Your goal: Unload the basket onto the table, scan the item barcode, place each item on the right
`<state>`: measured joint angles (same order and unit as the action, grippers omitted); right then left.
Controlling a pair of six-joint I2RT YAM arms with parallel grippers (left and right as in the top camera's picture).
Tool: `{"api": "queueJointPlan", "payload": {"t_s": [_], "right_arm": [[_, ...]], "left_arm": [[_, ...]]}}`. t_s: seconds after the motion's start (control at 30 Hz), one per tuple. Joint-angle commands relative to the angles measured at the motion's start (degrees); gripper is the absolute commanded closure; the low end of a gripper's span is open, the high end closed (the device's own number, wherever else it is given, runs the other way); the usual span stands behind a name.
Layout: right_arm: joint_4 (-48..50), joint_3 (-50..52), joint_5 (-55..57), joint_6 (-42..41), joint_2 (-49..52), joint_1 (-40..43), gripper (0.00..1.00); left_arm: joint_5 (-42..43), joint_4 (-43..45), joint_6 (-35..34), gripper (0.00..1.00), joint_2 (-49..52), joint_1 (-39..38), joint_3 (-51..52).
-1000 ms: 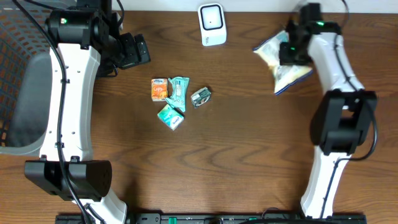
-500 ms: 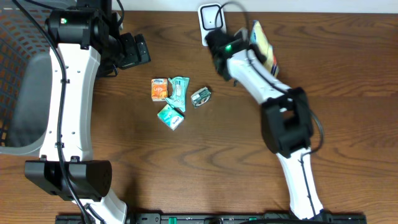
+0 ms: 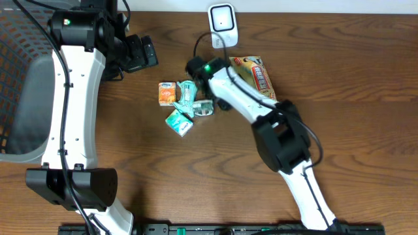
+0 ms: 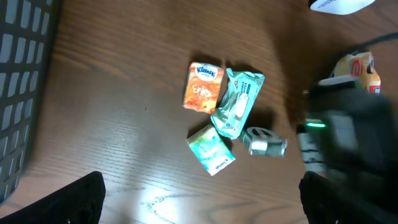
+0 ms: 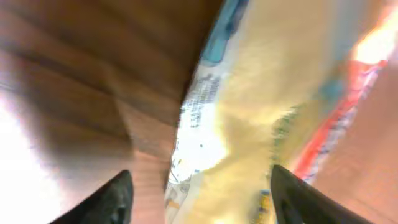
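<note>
Snack bag (image 3: 256,73): lies flat, just beside the scanner (image 3: 222,25), on the side toward the right arm's base; long axis slants away from the scanner
Right gripper (image 5: 200,175): jaws partly apart; blurred bag fills the view just ahead; no firm hold visible
Left gripper (image 4: 199,182): wide open, empty; well apart from the scanner
Nearer arm: right; the bag's scanner-side end lies at its fingertips
Barcode: not visible; likely needs a grip and a turn toward the scanner

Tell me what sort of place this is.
Probably a mock shop checkout bench: a white barcode scanner at the far edge of the wooden table, a Kleenex tissue pack and snack bag on it, a mesh basket alongside.
</note>
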<state>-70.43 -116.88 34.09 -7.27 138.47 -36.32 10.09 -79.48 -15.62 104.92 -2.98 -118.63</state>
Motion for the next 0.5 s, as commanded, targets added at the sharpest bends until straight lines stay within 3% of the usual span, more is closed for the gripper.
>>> {"api": "queueJointPlan", "payload": {"t_s": [0.0, 0.2, 0.47], "right_arm": [[0.3, -5.0, -9.6, -0.8, -9.8, 4.5, 0.29], [2.4, -5.2, -23.0, 0.8, -13.4, 13.8, 0.28], [2.9, -3.4, -42.7, 5.9, -7.1, 21.3, 0.27]], "left_arm": [[-0.7, -0.2, 0.3, 0.02, 0.3, 0.3, -0.2], [-0.7, -0.2, 0.3, 0.02, 0.3, 0.3, -0.2], [-0.7, -0.2, 0.3, 0.02, 0.3, 0.3, -0.2]]}}
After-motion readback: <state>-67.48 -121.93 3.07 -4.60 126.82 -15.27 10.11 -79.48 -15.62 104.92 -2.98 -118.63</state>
